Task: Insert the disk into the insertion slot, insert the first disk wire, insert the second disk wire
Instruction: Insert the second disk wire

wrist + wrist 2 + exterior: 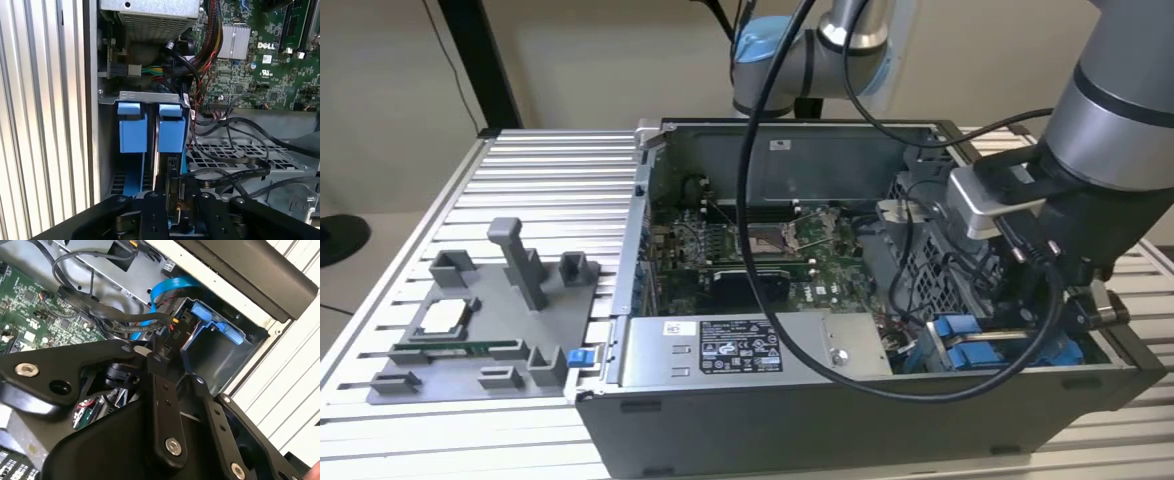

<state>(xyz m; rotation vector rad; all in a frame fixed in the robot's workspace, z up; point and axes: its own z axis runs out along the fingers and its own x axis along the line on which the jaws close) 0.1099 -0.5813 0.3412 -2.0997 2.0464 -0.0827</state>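
Gripping a black wire connector, jaws closed just above the blue-framed disk.

Ribbed metal table: computer case, grey fixture tray.

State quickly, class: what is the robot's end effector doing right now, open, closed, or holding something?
End effector: closed on a black cable plug, down beside the blue drive frame in the computer case.

Even, soft room light fills the scene without harsh shadows. The computer case interior sits dimmer, and the black gripper linkage close to the lens looks slightly soft.
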